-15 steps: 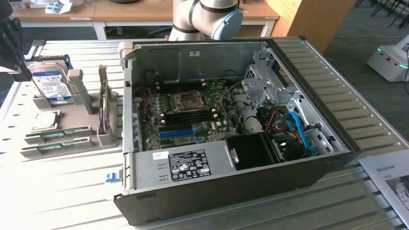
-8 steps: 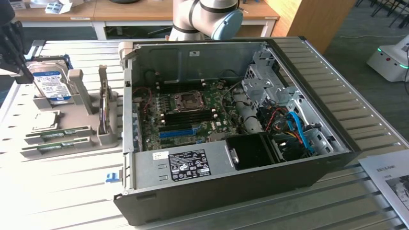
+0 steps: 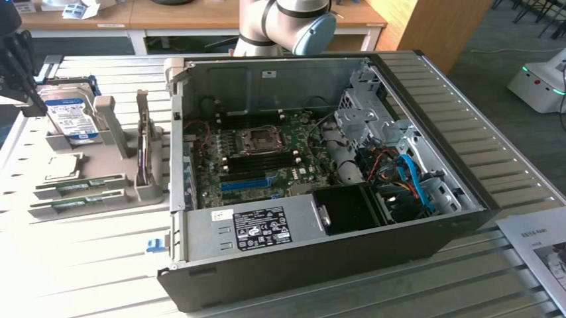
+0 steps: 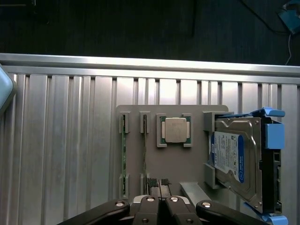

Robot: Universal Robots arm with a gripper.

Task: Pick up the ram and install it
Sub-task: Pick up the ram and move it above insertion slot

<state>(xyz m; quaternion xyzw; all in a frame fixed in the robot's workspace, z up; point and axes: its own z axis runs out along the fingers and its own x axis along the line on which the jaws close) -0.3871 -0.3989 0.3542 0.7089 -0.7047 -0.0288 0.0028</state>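
Observation:
Two ram sticks stand on edge in the slots of a grey fixture (image 4: 187, 164) left of the PC case: one ram stick (image 4: 124, 154), (image 3: 89, 183) and a second ram stick (image 4: 144, 145), (image 3: 81, 199) beside it. My gripper (image 4: 158, 183), (image 3: 32, 103) hovers above this fixture. It is shut with nothing between its fingers, and its ribbed fingertips (image 4: 151, 182) are still well above the sticks. The open PC case (image 3: 425, 86) shows the motherboard (image 3: 265, 159) with its dark memory slots.
A CPU (image 4: 175, 130) and a blue-labelled hard drive (image 4: 232, 157) in a blue bracket share the fixture. The ribbed metal table (image 4: 56, 154) ends at a rail beyond the fixture. Inside the case are cables, a drive cage and a black fan shroud (image 3: 354, 209).

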